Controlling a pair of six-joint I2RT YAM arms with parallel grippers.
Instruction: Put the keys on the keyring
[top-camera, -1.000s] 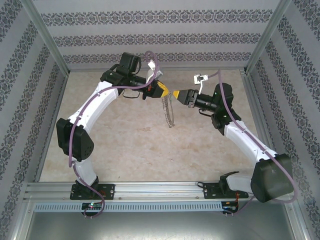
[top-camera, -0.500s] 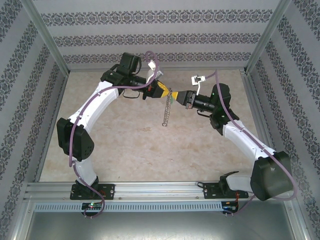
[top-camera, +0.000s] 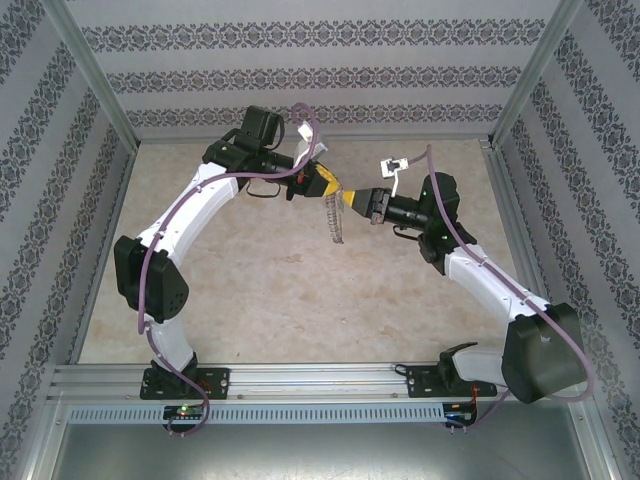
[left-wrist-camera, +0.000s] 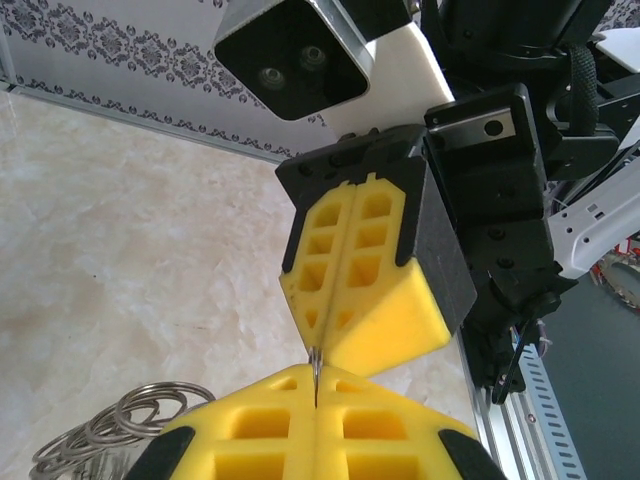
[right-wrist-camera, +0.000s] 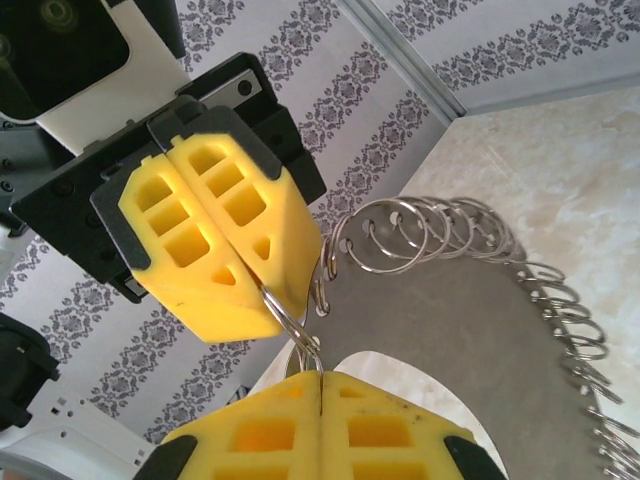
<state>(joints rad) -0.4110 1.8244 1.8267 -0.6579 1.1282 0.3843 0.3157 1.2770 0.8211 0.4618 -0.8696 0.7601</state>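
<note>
The keyring hangs as a floppy silvery chain of small rings between my two grippers, above the middle of the table. My left gripper is shut on its thin wire from the left. My right gripper is shut on it from the right, and the yellow tips almost touch. In the left wrist view my left gripper pinches the wire, and loose rings of the keyring droop at lower left. In the right wrist view my right gripper pinches a small loop while the keyring fans away to the right. A key hangs by the gripper tips.
The beige marbled table top lies under both arms. Patterned walls close in the back and sides. An aluminium rail with the arm bases runs along the near edge.
My right gripper has shut on the keyring and come in closer to the left gripper. The hanging chain has swung and now hangs shorter.
</note>
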